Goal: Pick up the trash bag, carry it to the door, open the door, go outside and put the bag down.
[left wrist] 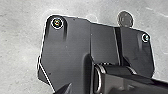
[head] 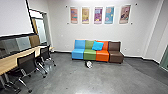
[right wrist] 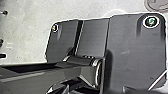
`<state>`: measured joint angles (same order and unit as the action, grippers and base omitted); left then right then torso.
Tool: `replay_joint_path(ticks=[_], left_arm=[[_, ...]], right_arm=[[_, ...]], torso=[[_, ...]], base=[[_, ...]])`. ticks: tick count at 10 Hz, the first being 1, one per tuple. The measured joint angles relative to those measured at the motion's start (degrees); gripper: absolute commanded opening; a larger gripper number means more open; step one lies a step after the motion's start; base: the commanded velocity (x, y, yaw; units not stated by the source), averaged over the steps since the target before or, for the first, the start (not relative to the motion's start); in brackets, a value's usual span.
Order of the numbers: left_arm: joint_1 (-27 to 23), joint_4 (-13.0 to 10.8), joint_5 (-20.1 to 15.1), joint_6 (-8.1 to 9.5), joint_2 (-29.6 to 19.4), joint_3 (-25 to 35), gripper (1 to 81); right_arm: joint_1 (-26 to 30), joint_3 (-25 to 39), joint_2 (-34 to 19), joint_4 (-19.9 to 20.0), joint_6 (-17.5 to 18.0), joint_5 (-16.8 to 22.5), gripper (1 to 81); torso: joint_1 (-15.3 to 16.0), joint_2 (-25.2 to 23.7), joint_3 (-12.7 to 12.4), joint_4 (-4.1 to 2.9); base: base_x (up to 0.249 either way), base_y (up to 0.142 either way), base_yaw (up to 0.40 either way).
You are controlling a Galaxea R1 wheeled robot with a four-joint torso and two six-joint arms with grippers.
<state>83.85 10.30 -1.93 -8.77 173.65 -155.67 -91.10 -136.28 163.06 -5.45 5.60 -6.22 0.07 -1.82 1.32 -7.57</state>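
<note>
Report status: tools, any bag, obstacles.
Tool states unclear. Black-and-white bundle, possibly the bag, on floor before green seat. Wheeled chairs beside table, left.

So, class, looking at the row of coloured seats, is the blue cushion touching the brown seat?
Apart. The head view shows the blue cushion stopping short of the brown seat, with a strip of orange backrest between them.

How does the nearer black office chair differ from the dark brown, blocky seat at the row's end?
The black office chair stands on metal legs with wheels; the dark brown, blocky seat sits low to the grey floor. The chair is at the long, light wood table; the seat joins a row along the white wall. Both have backrests.
</note>
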Motion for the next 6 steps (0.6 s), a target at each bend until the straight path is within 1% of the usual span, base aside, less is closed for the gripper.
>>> replay_joint_path(ticks=[6], left_arm=[[-0.3,0.0,0.0,0.00,0.0,0.0,81.1]], right_arm=[[0.1,0.0,0.0,0.0,0.0,-0.1,81.1]], torso=[[0.0,0.0,0.0,0.00]], base=[[0.182,0.000,0.000]])
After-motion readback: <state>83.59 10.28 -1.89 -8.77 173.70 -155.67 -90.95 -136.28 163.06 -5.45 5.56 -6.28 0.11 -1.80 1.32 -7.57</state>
